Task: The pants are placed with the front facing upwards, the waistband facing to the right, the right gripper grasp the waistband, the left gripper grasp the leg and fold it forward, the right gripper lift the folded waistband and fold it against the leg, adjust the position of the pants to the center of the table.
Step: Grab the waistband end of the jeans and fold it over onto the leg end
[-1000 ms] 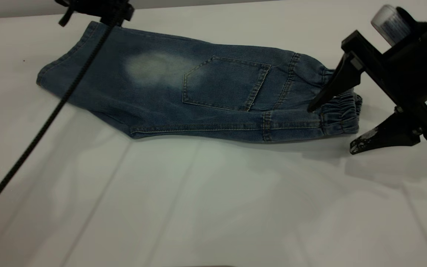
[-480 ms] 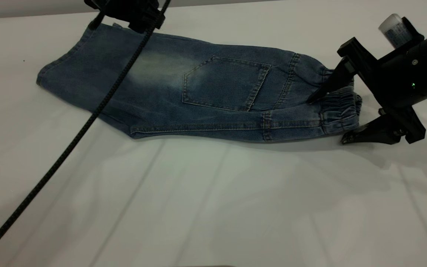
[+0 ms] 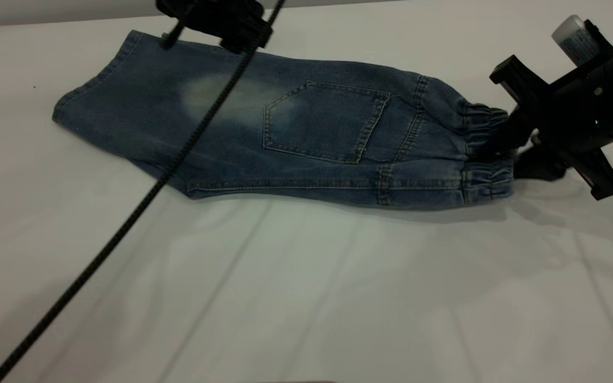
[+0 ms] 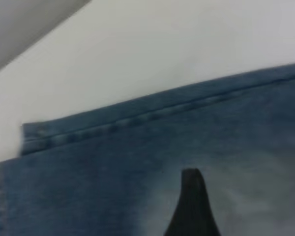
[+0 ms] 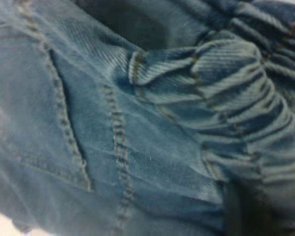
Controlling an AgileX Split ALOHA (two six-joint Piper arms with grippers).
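we see the left gripper (image 3: 221, 24) hovering at 11 o'clock over the far leg edge of the pants (image 3: 285, 127); one finger (image 4: 191, 206) shows above the denim, the rest is cut off, so can't tell if it's spread. the pants lie folded lengthwise, pocket up, across the far part of the table (image 3: 306, 298). at 3 o'clock the right gripper (image 3: 503, 154) is pinched on the waistband (image 3: 485, 159). we judge step = waistband fold toward leg; nxt move needs a lift w/ a firm hold, carried to 9 o'clock.
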